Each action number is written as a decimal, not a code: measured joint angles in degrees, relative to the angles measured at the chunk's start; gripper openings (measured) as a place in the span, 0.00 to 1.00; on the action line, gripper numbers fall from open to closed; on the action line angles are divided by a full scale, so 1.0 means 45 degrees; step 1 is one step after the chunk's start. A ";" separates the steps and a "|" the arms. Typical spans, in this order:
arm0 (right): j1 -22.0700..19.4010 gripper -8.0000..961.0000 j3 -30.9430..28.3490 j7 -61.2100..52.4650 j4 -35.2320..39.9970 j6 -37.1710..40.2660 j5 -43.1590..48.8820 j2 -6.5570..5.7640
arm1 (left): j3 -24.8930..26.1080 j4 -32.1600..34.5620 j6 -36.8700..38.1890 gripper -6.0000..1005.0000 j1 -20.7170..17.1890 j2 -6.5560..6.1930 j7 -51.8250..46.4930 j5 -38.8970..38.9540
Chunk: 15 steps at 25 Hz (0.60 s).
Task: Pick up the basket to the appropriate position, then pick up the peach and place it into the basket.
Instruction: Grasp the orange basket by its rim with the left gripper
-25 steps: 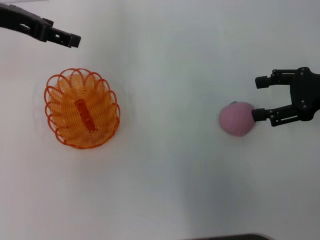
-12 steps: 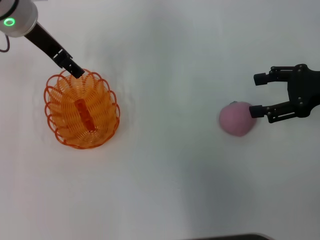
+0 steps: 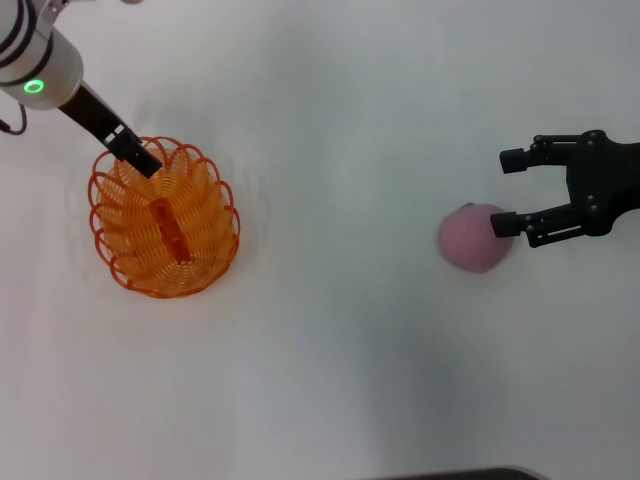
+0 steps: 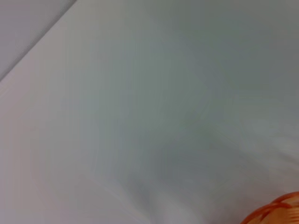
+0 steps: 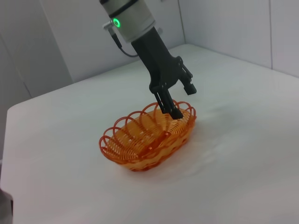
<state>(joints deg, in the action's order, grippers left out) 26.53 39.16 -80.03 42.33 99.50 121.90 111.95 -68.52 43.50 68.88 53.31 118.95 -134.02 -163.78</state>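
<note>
The orange basket (image 3: 165, 217) sits on the white table at the left; it also shows in the right wrist view (image 5: 149, 137), and a bit of its rim shows in the left wrist view (image 4: 280, 210). My left gripper (image 3: 138, 158) points down at the basket's far rim. In the right wrist view the left gripper (image 5: 182, 101) is open, with one finger inside the basket and the other outside the rim. The pink peach (image 3: 472, 238) lies at the right. My right gripper (image 3: 505, 192) is open just right of the peach, its near fingertip at the peach's edge.
The white table (image 3: 330, 330) carries nothing else. Pale walls stand behind the table's far edge in the right wrist view (image 5: 70, 42). A dark edge (image 3: 450, 474) shows at the bottom of the head view.
My left arm has come down and turned to point more steeply down, its fingers now at the basket's far rim. My right gripper has edged slightly toward the peach.
</note>
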 joint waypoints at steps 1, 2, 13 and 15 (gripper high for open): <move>0.0004 1.00 -0.0012 -0.0003 0.0002 -0.0007 0.0001 0.0011 | -0.0024 -0.0150 -0.0160 0.88 -0.0011 -0.0003 0.0049 -0.0002; 0.0009 1.00 -0.0028 -0.0005 0.0003 -0.0017 0.0001 0.0026 | -0.0060 -0.0236 -0.0248 0.87 -0.0029 -0.0004 0.0078 -0.0003; 0.0070 1.00 -0.0062 -0.0028 0.0008 -0.0180 0.0002 0.0128 | -0.0617 -0.0374 -0.0253 0.78 -0.0144 0.0051 0.0276 -0.0009; 0.0071 1.00 -0.0041 -0.0028 -0.0008 -0.0216 0.0002 0.0129 | -0.0586 -0.0362 -0.0274 0.74 -0.0155 0.0058 0.0279 -0.0012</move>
<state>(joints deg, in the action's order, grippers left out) 26.85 38.98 -80.16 42.29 98.52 121.91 112.53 -71.16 41.87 67.65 52.62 119.21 -132.76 -163.83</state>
